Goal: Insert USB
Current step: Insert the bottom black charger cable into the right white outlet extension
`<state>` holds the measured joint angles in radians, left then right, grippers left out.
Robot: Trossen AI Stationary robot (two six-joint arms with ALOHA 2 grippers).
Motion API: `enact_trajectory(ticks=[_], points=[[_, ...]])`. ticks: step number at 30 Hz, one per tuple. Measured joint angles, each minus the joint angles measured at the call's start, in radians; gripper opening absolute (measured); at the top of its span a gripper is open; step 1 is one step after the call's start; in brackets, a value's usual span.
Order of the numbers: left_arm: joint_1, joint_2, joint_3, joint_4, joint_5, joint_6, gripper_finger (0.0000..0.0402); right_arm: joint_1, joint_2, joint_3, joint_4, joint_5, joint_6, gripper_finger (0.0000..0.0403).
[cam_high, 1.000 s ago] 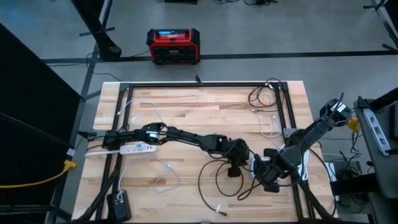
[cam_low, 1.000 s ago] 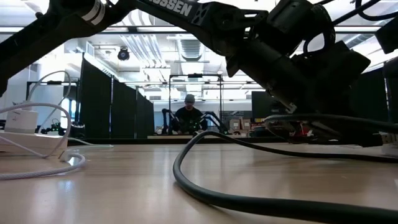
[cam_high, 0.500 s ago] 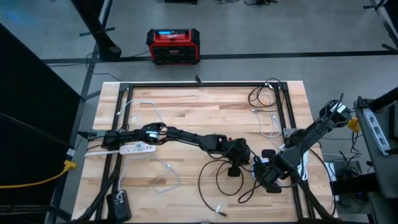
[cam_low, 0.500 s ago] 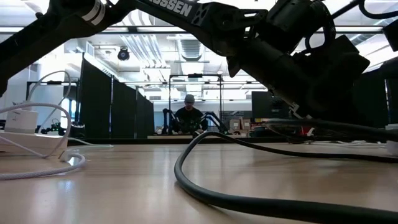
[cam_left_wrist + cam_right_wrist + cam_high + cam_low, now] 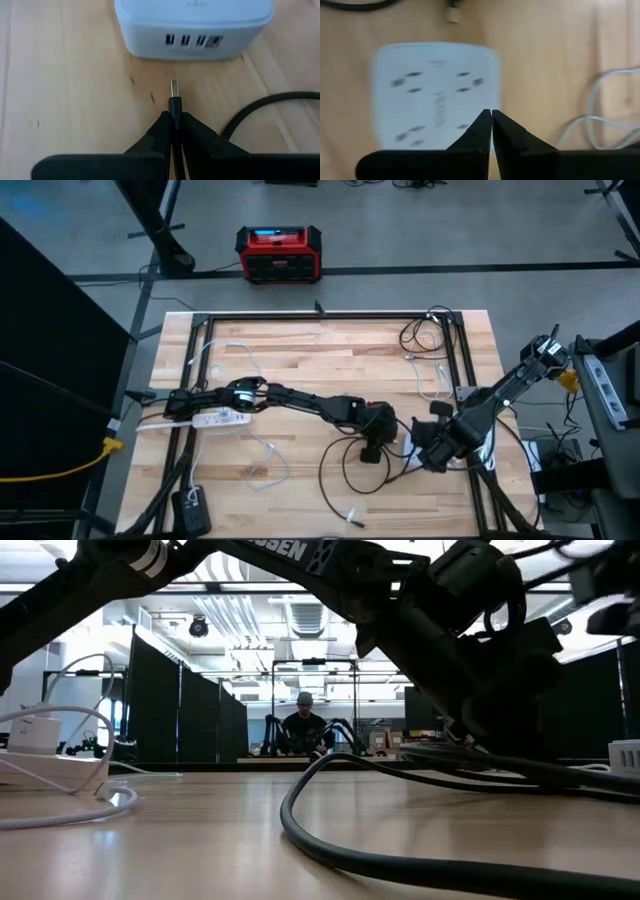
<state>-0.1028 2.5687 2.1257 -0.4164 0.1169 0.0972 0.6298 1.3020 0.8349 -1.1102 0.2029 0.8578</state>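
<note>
A white charging block [image 5: 192, 22] lies on the wooden table, its row of USB ports [image 5: 192, 40] facing my left gripper [image 5: 174, 116]. That gripper [image 5: 385, 432], right of the table's middle, is shut on a black USB plug [image 5: 174, 97]. The plug's metal tip stops a short way before the ports. Its black cable [image 5: 345, 470] loops over the table toward the near edge. My right gripper [image 5: 491, 112] is shut with nothing between its fingers. It points down over the block's top face [image 5: 437, 90], near the block's edge, at the table's right [image 5: 432, 448]. My left gripper pinches the plug's black body [image 5: 174, 107] between its two fingertips, and the metal tip [image 5: 173, 89] sticks out ahead of them. The fingers lie along the plug and slant down toward the table. The plug is clear of the block. My right gripper does not touch the block below it.
A white power strip [image 5: 215, 418] with white cords lies at the table's left. More cords [image 5: 430, 350] lie at the far right beside a black frame rail [image 5: 465, 380]. A black box [image 5: 192, 510] sits at the near left corner. A person [image 5: 303, 730] sits far behind the table.
My right gripper, still shut, has moved toward the table's far edge and slightly up, and its wrist has turned. My left gripper has kept its place with the plug.
</note>
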Motion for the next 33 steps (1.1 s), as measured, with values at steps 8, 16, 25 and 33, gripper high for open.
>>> enact_trajectory(ticks=[8,16,25,33], points=[[0.000,-0.015,0.007,-0.094,0.000,0.015,0.0019,-0.133,-0.003,-0.101,0.122,-0.029,-0.206,0.0000],[0.002,-0.026,0.005,-0.126,-0.002,0.029,0.0019,-0.148,-0.008,-0.135,0.282,-0.109,-0.360,0.0000],[-0.001,-0.028,0.004,-0.131,-0.003,0.034,0.0019,-0.126,-0.107,-0.118,0.331,-0.126,-0.462,0.0000],[-0.014,-0.032,0.003,-0.135,0.031,0.036,0.0019,0.000,-0.196,-0.105,0.287,-0.152,-0.182,0.0000]])
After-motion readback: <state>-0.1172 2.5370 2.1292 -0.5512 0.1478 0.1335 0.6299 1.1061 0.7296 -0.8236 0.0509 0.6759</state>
